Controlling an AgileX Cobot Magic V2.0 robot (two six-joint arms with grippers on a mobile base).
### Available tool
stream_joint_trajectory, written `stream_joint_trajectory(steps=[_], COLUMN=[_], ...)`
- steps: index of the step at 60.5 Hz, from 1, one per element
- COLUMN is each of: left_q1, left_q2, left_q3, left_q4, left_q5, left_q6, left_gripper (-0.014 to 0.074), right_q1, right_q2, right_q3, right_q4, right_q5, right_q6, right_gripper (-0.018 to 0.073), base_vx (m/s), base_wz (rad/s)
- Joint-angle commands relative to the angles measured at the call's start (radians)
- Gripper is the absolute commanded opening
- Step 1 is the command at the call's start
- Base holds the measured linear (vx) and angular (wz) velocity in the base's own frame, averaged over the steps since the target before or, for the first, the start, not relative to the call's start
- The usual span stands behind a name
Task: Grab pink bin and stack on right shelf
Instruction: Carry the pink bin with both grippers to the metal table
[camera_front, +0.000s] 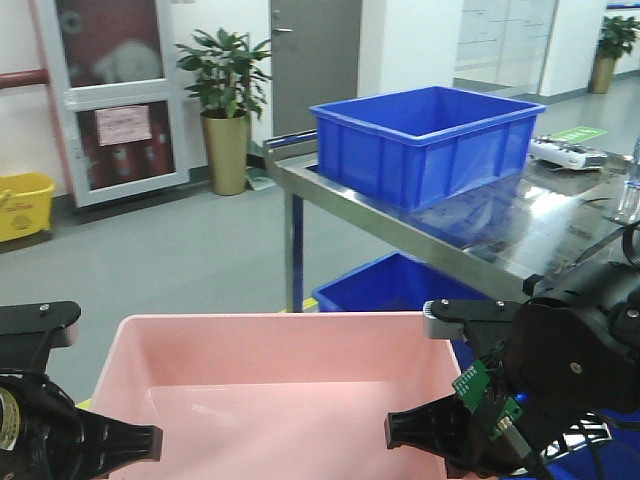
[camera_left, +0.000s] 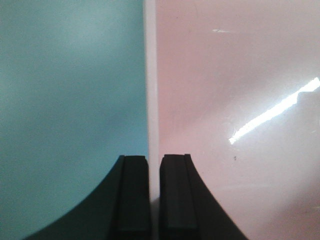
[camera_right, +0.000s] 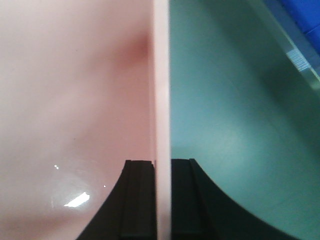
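Grey floor (camera_front: 180, 260) and two potted plants (camera_front: 225, 100) lie behind the right shelf (camera_front: 500, 230), which we see from the front camera and, at its edge, the right wrist camera. It carries two blue crates (camera_front: 425, 140), one on its shiny top and one below, partly hidden. One pink bin (camera_front: 270, 370) sits low in front, near the shelf, its near edge cut off and its underside hidden. Only our wrist views show the grips: left gripper (camera_left: 154, 162) and right gripper (camera_right: 161, 165) each clench a bin wall, one finger inside and one outside.

Bright even indoor light; glare streak on pink bin (camera_left: 235, 90) (left wrist view); wrist views soft-focused.
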Motion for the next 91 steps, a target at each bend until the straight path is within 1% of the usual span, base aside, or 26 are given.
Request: stream_joint_trajectory(steps=[1,20,56,91], left_q1=[0.002,0.002,0.002,0.002], left_q2=[-0.033,-0.033,-0.033,-0.033], left_q3=[-0.029,-0.029,-0.029,-0.029], left_q4=[0.067,0.068,0.068,0.068], left_q5=[-0.006,-0.006,-0.006,-0.006], left_q6=[-0.006,-0.006,-0.006,-0.006], left_gripper=[0.0041,0.0041,0.0041,0.0041], right_q1=[-0.011,-0.011,-0.011,-0.011], right_q2=[-0.037,-0.037,-0.037,-0.037], right_q3=[-0.026,-0.026,-0.026,-0.026], right_q4=[-0.101,-0.102,-0.102,-0.102], right_q5=[0.013,0.013,0.012,0.012], right_q6=[0.001,0.000,0.000,0.000], right_gripper=[-0.0009,-0.0009,-0.0009,-0.0009], base_vx=[0.43,0.40,0.31,0.25], base_wz=[-0.30,-0.42,-0.56,-0.36])
